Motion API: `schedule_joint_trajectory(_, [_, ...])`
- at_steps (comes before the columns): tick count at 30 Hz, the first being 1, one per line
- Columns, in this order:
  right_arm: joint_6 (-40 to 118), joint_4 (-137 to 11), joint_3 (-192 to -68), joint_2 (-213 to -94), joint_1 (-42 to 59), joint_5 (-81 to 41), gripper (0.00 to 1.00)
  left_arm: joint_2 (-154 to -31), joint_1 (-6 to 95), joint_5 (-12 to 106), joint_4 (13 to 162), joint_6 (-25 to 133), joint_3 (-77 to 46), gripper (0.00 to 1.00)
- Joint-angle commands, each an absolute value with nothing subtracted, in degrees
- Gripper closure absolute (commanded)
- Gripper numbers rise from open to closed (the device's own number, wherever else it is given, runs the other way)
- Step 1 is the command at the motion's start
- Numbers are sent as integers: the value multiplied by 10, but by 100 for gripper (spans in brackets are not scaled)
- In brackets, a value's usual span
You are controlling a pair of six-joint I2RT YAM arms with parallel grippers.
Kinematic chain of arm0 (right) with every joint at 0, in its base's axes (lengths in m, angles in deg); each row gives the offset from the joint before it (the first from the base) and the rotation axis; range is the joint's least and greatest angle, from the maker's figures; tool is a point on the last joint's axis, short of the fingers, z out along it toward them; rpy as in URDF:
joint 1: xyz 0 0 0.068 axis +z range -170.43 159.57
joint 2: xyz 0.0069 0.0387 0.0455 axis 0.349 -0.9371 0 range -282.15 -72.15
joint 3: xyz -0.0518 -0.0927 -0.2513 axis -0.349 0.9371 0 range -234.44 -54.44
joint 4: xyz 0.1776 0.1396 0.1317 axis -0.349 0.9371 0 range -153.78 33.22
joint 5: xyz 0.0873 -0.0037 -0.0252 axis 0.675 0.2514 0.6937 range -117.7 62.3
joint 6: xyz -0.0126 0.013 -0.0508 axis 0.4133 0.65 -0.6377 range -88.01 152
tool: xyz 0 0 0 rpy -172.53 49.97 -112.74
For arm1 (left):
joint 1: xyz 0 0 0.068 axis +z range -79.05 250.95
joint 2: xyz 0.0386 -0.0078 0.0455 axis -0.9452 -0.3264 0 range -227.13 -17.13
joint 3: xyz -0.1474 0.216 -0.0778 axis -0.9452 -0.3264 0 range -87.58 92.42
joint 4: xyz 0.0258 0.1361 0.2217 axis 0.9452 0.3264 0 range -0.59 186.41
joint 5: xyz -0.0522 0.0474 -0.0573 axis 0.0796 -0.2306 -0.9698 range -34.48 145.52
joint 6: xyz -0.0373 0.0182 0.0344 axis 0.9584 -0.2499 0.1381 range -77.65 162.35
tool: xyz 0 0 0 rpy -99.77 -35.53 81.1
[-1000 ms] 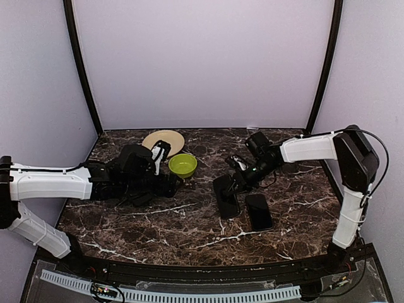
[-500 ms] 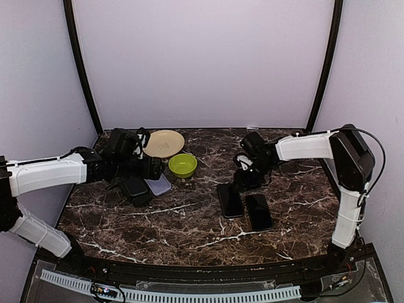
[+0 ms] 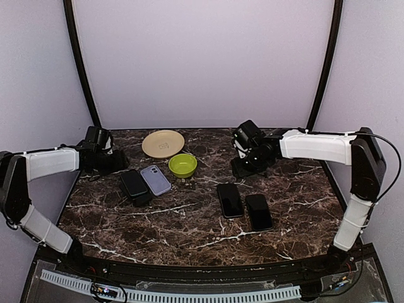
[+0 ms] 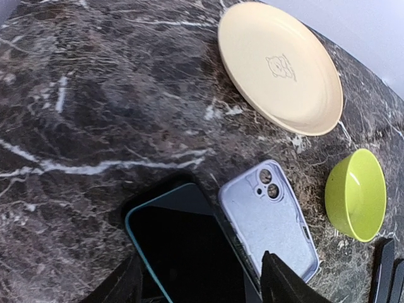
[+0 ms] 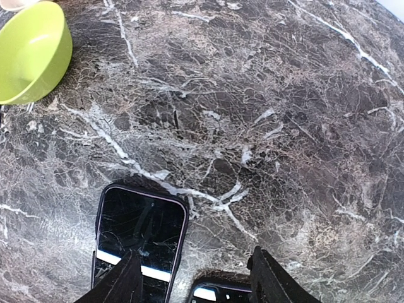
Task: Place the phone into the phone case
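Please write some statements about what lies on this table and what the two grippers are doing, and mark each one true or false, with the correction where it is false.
1. The phone case lies flat beside a black phone. True.
2. The green bowl stands on the plate. False: it stands on the table, apart from the plate.
3. A third phone and a fourth phone lie side by side. True.
4. The left gripper holds a phone. False: it is open and empty.
5. The right gripper is open and empty. True.
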State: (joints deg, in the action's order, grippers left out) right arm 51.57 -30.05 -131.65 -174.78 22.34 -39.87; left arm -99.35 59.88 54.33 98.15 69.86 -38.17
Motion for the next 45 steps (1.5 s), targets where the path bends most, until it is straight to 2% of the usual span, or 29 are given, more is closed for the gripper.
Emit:
schedule_joint_trajectory(1, [517, -313, -1328, -1752, 244, -432, 41, -1062, 571, 511, 977, 634, -308, 35])
schedule_joint_trajectory(6, [507, -310, -1335, -1764, 256, -423, 41, -1214, 568, 505, 1081, 494, -139, 35])
schedule_joint_trajectory(10, [505, -305, -1332, -1763, 259, -420, 41, -1308, 560, 489, 1136, 389, -65, 38])
schedule_joint_trajectory(20, [500, -303, -1324, -1762, 261, -419, 41, -1360, 548, 485, 1145, 316, -67, 51])
schedule_joint_trajectory(22, [500, -303, -1324, -1762, 261, -426, 41, -1376, 530, 513, 1154, 307, -65, 64])
schedule_joint_trajectory(23, [499, -303, -1326, -1762, 261, -426, 41, -1381, 518, 523, 1159, 301, -64, 78])
schedule_joint_trajectory(24, [499, -302, -1328, -1762, 261, -427, 40, -1389, 513, 538, 1169, 299, -65, 85])
schedule_joint_trajectory(25, [500, -302, -1329, -1760, 261, -428, 41, -1391, 504, 545, 1172, 297, -71, 96])
schedule_joint_trajectory(27, [500, -303, -1329, -1756, 262, -429, 40, -1392, 496, 571, 1182, 303, -74, 100])
schedule_joint_trajectory(32, [489, -303, -1326, -1740, 262, -430, 40, -1341, 490, 665, 1201, 325, -83, 100])
schedule_joint_trajectory(39, [450, -364, -1311, -1674, 264, -343, 39, -1151, 405, 790, 1115, 222, -170, 100])
schedule_joint_trajectory(41, [443, -412, -1296, -1642, 265, -277, 35, -1099, 367, 802, 1086, 184, -193, 100])
schedule_joint_trajectory(43, [444, -469, -1281, -1615, 266, -179, 19, -1049, 320, 811, 1051, 143, -220, 100])
schedule_joint_trajectory(44, [447, -495, -1278, -1608, 266, -124, 6, -1034, 286, 818, 1035, 110, -244, 100])
schedule_joint_trajectory(45, [457, -516, -1277, -1609, 267, -80, 2, -1005, 269, 823, 1003, 95, -257, 100])
